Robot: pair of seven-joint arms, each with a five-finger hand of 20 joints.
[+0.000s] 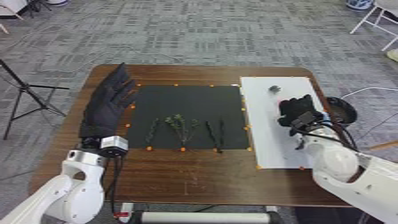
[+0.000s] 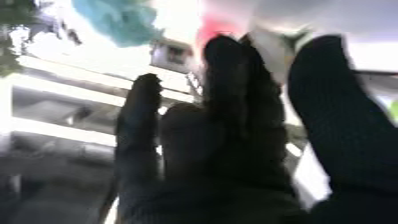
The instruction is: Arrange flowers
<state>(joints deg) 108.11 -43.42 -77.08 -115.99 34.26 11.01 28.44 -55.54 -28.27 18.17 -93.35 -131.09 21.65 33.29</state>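
No text, label, brand, number or sign can be read on anything in the head view or right wrist view.

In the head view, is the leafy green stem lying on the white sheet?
No, the leafy green stem lies on the black mat, to the left of the white sheet.
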